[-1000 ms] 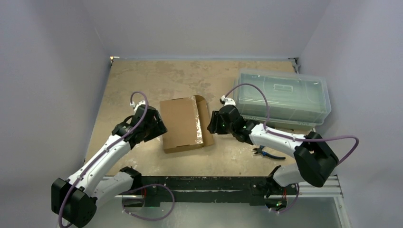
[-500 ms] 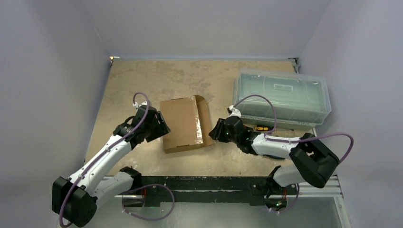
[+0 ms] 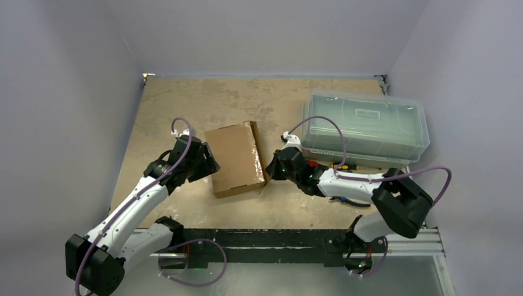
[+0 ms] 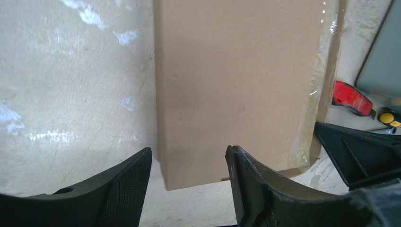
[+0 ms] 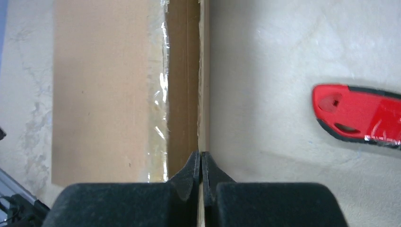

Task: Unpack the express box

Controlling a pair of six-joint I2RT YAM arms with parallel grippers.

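Box (image 3: 233, 159) at desk centre, long axis roughly 12–6. Right arm (image 3: 336, 180) meets its 4 o'clock edge, jaws pinched tight on the taped flap (image 5: 182, 85) (the side from which it should open). Left arm (image 3: 148, 194) at 9 o'clock, jaws spread, empty.

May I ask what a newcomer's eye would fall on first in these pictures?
The brown cardboard box in the middle, with the right gripper pinched shut on its flap and the left gripper open at its opposite edge. Then the clear bin at the far right.
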